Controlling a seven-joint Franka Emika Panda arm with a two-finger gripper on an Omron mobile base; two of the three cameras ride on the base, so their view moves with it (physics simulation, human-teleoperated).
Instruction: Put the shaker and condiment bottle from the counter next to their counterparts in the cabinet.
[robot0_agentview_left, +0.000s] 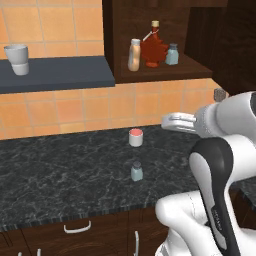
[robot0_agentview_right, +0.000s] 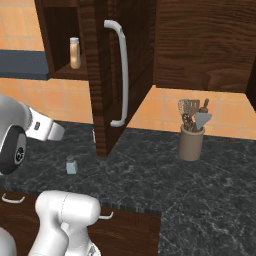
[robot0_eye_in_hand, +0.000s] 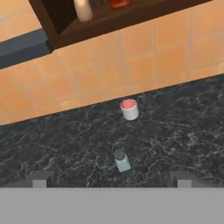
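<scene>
On the counter (robot0_agentview_left: 60, 170), the shaker (robot0_agentview_left: 136, 171) stands upright near the front edge, with a short white open cup with a red inside (robot0_agentview_left: 135, 137) farther back toward the tiled wall. Up in the cabinet (robot0_agentview_left: 114, 45), the condiment bottle (robot0_agentview_left: 134, 55) stands just left of the red leaf-shaped bottle (robot0_agentview_left: 153, 47), and a second shaker (robot0_agentview_left: 172, 54) sits to its right. Above the counter, the gripper (robot0_eye_in_hand: 111, 179) hangs with its fingertips (robot0_eye_in_hand: 40, 179) spread wide, holding nothing, the shaker on the counter beyond them.
</scene>
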